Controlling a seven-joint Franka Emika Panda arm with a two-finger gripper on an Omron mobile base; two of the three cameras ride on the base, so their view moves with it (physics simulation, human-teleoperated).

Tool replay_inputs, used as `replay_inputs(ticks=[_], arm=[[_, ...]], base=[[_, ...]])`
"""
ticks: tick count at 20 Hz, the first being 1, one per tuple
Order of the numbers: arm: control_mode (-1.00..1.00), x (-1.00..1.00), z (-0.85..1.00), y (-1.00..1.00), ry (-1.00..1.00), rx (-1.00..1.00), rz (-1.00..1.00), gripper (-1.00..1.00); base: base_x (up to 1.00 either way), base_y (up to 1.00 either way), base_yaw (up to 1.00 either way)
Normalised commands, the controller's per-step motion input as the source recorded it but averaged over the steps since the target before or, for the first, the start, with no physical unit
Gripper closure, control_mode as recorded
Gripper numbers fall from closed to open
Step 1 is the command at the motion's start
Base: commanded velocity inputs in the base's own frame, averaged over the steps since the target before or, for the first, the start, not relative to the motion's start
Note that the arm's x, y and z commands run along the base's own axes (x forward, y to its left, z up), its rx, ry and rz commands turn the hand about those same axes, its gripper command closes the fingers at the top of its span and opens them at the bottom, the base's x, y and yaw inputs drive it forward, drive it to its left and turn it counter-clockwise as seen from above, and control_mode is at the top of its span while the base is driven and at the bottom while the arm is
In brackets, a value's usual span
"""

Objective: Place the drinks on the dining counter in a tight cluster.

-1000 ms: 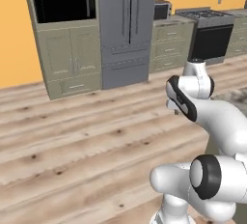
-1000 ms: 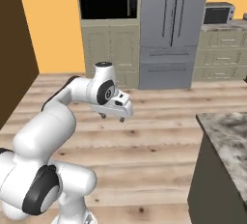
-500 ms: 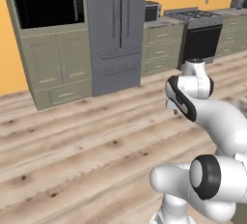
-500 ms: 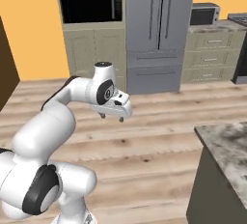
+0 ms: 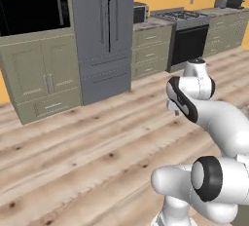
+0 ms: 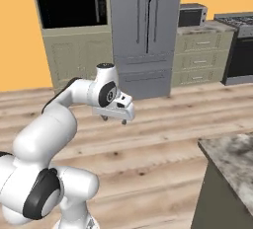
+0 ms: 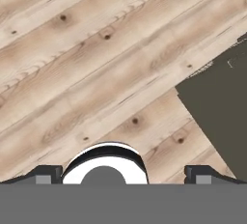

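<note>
While the claw [image 6: 118, 120] hangs spread (empty), plank floor [image 5: 87, 157] meets fridge [image 5: 104, 35].

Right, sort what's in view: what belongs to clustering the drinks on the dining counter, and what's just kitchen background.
For the job:
- dining counter, its marbled corner at the lower right of the right base view
- gripper, open and empty

Just background:
- fridge
- stove
- microwave
- wall oven
- wooden floor
</note>
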Motion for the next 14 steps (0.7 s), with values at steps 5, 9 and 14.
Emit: replay_inputs(ticks=[5, 9, 14], arm=[[1.00, 0.00, 0.00, 0.00, 0.00, 0.00, 0.00, -1.00], [1.00, 0.00, 0.00, 0.00, 0.00, 0.00, 0.00, -1.00], [1.00, 0.00, 0.00, 0.00, 0.00, 0.00, 0.00, -1.00]], base=[[0.64, 0.00, -0.26], [0.64, 0.00, -0.25], [0.60, 0.00, -0.30]])
